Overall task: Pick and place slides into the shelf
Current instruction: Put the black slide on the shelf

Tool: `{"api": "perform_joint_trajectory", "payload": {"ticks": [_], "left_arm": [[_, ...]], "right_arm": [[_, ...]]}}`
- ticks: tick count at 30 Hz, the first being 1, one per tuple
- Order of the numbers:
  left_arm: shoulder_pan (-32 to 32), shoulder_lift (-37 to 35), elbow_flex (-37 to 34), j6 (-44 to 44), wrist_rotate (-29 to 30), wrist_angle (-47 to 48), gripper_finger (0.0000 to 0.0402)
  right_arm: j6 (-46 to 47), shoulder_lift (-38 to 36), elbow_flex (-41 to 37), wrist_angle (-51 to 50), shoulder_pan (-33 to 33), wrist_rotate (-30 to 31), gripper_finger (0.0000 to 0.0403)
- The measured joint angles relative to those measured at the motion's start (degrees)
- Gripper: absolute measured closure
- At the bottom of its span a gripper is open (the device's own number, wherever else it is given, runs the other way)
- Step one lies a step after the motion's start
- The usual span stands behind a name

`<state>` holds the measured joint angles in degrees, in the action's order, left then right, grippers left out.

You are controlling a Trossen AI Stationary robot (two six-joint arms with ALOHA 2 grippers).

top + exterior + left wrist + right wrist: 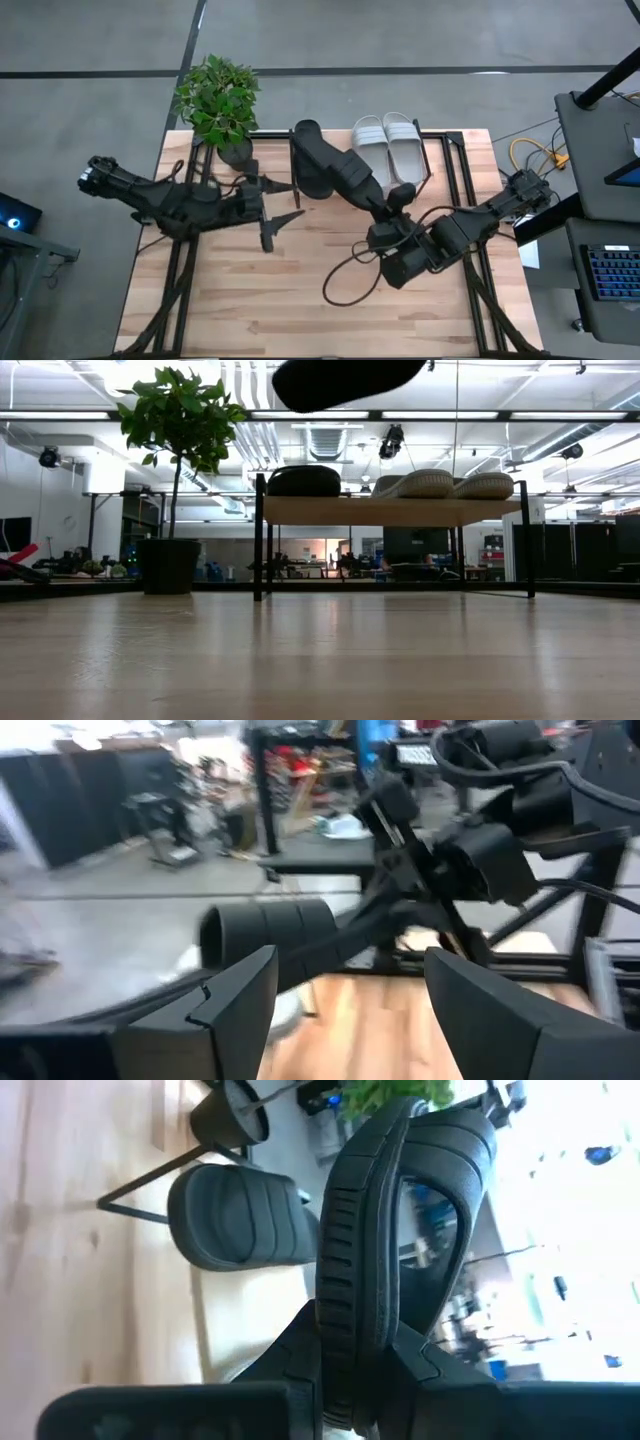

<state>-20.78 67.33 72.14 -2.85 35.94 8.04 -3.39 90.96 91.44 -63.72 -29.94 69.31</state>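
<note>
The shelf (445, 140) stands along the table's far edge. On its plank rest one black slide (308, 140) (303, 481) and two grey-white slides (390, 140) (450, 484), soles down. The second black slide (345, 172) (345, 380) is in the air in front of the shelf, above plank height. My right gripper (395, 200) is shut on it. My left gripper (288, 202) (345, 1010) hovers open over the table, just left of the held slide, touching nothing. My right gripper pinches the black slide's sole edge (345, 1350) at the end nearest the arm, between its two fingers. It comes slanting from the table's near right, and the slide reaches on past the fingertips toward the shelf. The slide is lifted clear and held roughly level, strap (450, 1190) on top.
A potted plant (222, 105) (170, 480) stands at the shelf's left end, close to the left arm. A black cable (345, 280) loops through the air from the right arm. Bare wood lies across the table's near half (300, 320).
</note>
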Motion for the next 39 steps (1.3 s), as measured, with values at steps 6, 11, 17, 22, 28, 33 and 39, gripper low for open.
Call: {"api": "perform_joint_trajectory", "payload": {"ticks": [6,11,17,22,28,33,39], "left_arm": [[5.13,1.93,-0.07,2.61,-8.06,0.71,0.0164],[8.18,2.82,0.24,2.60,-9.80,0.40,0.0164],[11.64,2.82,0.24,2.74,-13.37,0.39,0.0164],[14.46,3.22,0.24,5.51,-23.00,0.27,0.0164],[16.66,4.20,0.07,5.72,-25.17,-0.03,0.0164],[17.96,5.35,0.04,5.65,-27.07,-0.07,0.0164],[18.59,8.20,1.09,5.52,-29.97,-0.47,0.0170]], "right_arm": [[-4.42,0.07,-0.02,0.04,-1.18,0.82,0.0361],[-7.06,0.11,-0.07,0.04,-2.17,0.86,0.0361],[-9.16,0.15,-0.07,0.07,-3.59,0.82,0.0361],[-11.24,0.15,-0.09,0.11,-4.08,0.86,0.0361],[-11.87,0.15,-0.09,0.24,-4.08,0.86,0.0361],[-12.88,0.15,-0.09,0.53,-4.06,0.84,0.0361],[-16.60,0.15,-0.20,2.68,-4.06,0.59,0.0361]]}}
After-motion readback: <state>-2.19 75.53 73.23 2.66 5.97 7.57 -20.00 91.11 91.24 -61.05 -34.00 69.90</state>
